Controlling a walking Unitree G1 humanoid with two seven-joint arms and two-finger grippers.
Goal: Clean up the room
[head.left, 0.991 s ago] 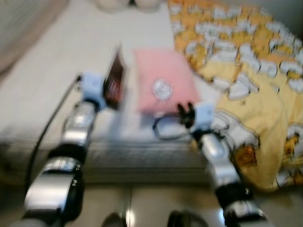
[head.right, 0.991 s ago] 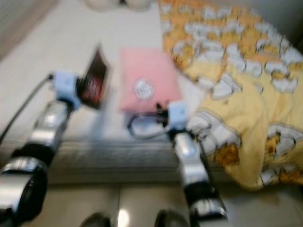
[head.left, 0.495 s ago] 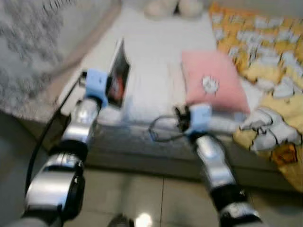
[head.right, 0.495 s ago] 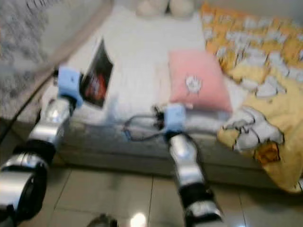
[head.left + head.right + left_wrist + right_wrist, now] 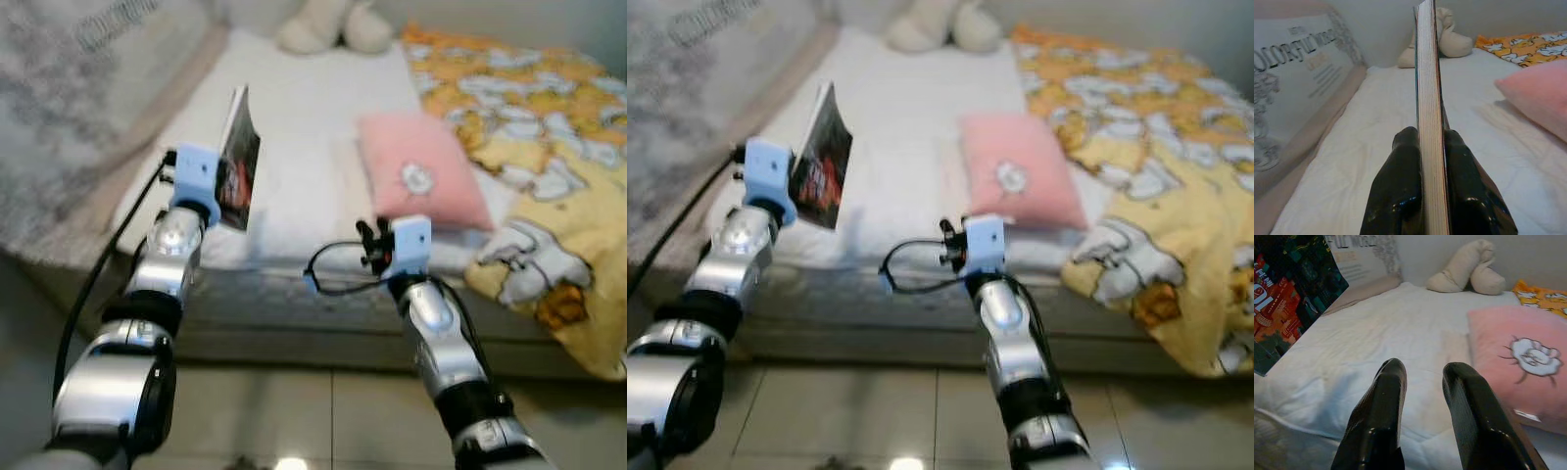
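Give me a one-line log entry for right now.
left gripper: shut on book, held upright above bed | right gripper: open, empty, over bed edge | pink pillow: on bed beside yellow blanket

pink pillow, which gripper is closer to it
Right. The right gripper hovers at the bed edge just short of the pink pillow; the left gripper, holding a book, is across the mattress.

A home bedroom: bed [image 5: 294,147] with pink pillow [image 5: 421,181] and cartoon blanket [image 5: 534,137].
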